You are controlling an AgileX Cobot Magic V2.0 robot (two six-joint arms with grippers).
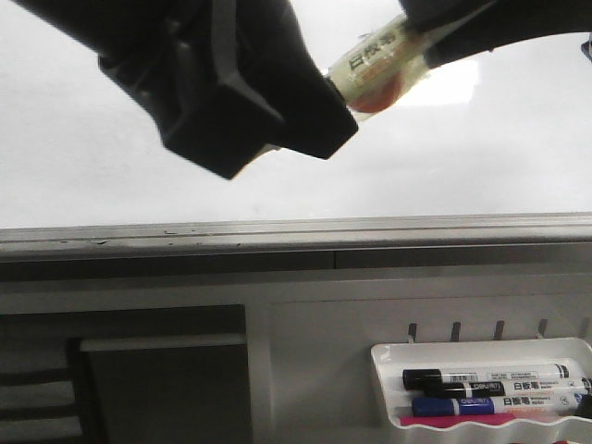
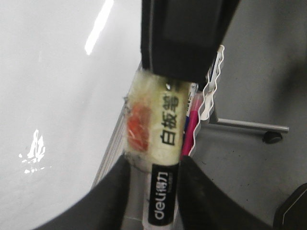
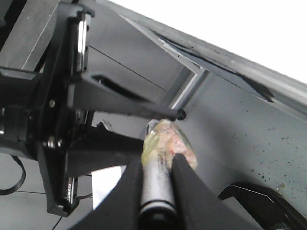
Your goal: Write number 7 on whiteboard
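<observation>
The whiteboard [image 1: 435,157] fills the upper front view, glossy white with a grey metal lower edge. I see no number 7 on it. A whiteboard marker [image 1: 375,67], wrapped in yellowish tape with a red patch, is held in the air in front of the board between both grippers. My left gripper [image 2: 162,178] is shut on its black "deli" end; in the front view it [image 1: 326,97] is the big black block. My right gripper [image 3: 156,166] is shut on the marker's grey other end [image 3: 154,187], and comes in from the upper right in the front view [image 1: 424,44].
A small white tray [image 1: 384,356] hangs below the board at the lower right, holding black, blue and pink markers. It also shows in the left wrist view [image 2: 212,88]. A dark panel [image 1: 166,379] sits at the lower left. The floor [image 2: 259,72] lies below.
</observation>
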